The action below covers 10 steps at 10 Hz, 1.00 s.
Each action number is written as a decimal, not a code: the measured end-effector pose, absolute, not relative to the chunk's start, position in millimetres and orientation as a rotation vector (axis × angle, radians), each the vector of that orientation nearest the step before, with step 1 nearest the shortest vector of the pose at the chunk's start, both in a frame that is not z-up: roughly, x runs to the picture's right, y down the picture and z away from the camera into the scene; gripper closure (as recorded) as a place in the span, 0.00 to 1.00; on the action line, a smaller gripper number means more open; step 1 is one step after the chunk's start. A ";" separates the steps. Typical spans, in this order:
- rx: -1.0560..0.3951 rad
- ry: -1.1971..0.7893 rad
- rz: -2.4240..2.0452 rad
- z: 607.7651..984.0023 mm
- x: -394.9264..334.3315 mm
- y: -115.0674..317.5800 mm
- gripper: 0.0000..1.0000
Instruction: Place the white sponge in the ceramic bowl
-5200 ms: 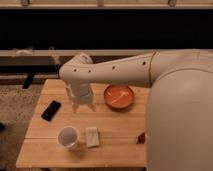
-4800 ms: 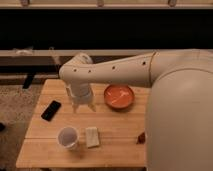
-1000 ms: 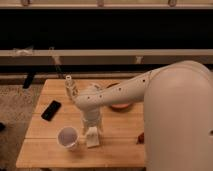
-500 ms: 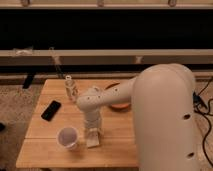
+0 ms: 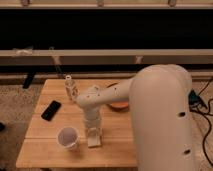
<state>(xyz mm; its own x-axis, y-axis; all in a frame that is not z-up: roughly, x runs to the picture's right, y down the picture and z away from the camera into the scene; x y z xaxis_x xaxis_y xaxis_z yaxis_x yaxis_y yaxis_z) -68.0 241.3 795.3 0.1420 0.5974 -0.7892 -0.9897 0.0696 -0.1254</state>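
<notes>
- Camera view: the end effector (image 5: 94, 131) is lowered straight down at the front of the counter (image 5: 45, 150), directly over the white sponge (image 5: 93, 142).
- The white sponge lies flat on the counter, just beside the white cup (image 5: 67, 137). It appears to meet the end effector's tip.
- Whether the end effector stands apart or is clamped on the white sponge cannot be told; the wrist covers the contact.
- The ceramic bowl (image 5: 120, 105) sits further back on the counter, apart from the sponge. No sponge is seen in it.
- Progress, as a judgement: the approach is made, and the grasp is either in hand or about to be made. The lift, the carry to the bowl and the release are all outstanding.
- Hidden: the arm (image 5: 155, 115) covers most of the ceramic bowl, leaving only an orange-red sliver, so its inside cannot be checked. It also blocks the counter's right side.
- Other items: a black phone (image 5: 51, 110) lies at the left. A small upright object (image 5: 70, 88) near the back edge is a clear plastic bottle.
</notes>
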 end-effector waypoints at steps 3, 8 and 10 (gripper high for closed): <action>-0.792 0.638 1.348 787.5 -60.3 230.4 0.97; -0.751 0.574 1.366 758.0 -39.0 154.6 1.00; -0.720 0.535 1.367 756.0 -23.0 98.5 1.00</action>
<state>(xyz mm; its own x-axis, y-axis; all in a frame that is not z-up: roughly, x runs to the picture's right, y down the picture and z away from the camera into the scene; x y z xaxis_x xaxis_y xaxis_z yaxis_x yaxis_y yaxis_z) -23.0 98.5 756.0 0.1422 0.6812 -0.7182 -0.9877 0.0500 -0.1481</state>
